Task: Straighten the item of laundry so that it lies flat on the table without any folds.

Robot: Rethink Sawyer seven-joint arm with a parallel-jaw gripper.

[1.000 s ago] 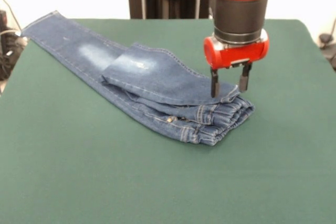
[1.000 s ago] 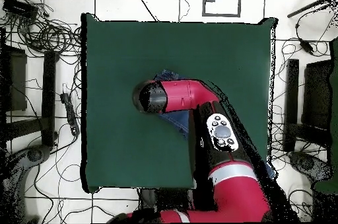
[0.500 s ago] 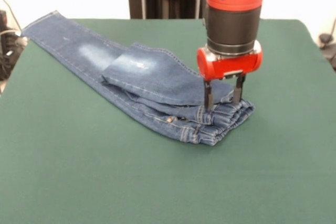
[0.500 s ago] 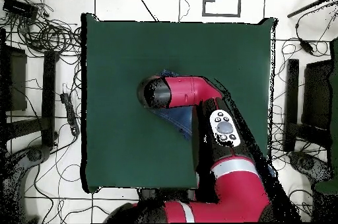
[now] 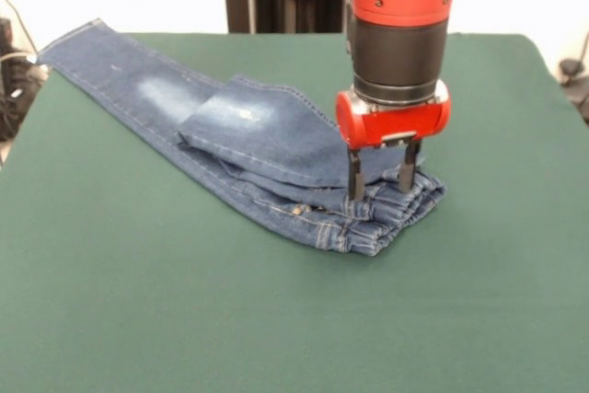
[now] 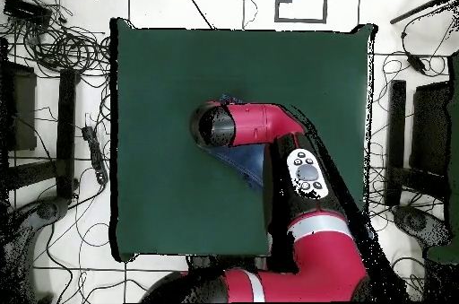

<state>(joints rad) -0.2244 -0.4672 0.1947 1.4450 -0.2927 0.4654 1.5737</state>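
Showing the front view first: the gripper (image 5: 378,184) is standing vertically over the gathered waistband end of the jeans (image 5: 276,158), its two dark fingers (image 5: 355,181) parted at a moderate width and gripping nothing. The fingertips are pressing at or just into the bunched denim layers, one on each side of a stacked fold. The jeans are lying on the green table (image 5: 184,319), folded over on themselves; their long axis is running diagonally from the waistband beneath the gripper up toward the picture's far left corner, where one leg is reaching the table edge. A second leg is doubled back on top, its hem edge lying just beside the fingers. Any unfolding pull is therefore likely to be directed away from that far-left leg end, or to lift the upper layer off the lower one.

Turning to the overhead view: the red arm (image 6: 296,193) is covering most of the garment, leaving only a blue patch (image 6: 244,161) showing beside the wrist, near the middle of the table (image 6: 152,76). The fingers themselves are hidden beneath the wrist housing in this view.
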